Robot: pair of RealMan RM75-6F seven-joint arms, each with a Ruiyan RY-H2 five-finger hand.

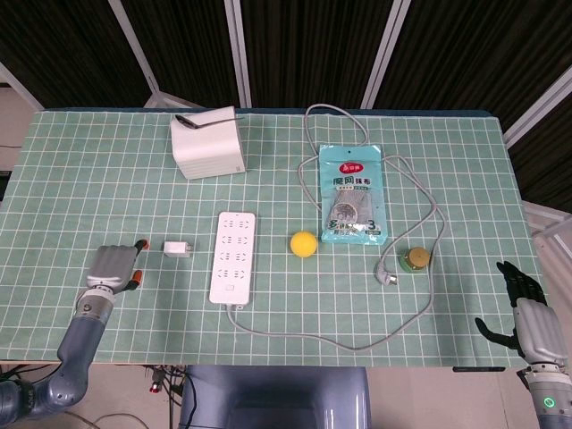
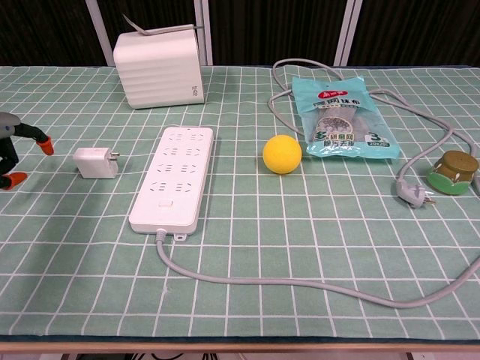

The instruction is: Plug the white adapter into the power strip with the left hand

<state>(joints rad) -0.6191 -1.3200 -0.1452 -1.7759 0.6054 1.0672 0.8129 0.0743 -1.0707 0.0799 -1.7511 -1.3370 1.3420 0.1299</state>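
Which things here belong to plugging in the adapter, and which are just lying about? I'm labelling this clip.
Job:
white adapter
power strip
left robot hand, near the adapter, not touching it

Lying about:
yellow ball
blue packet
white box with a spoon on top
small green object
right robot hand, idle at the table's edge
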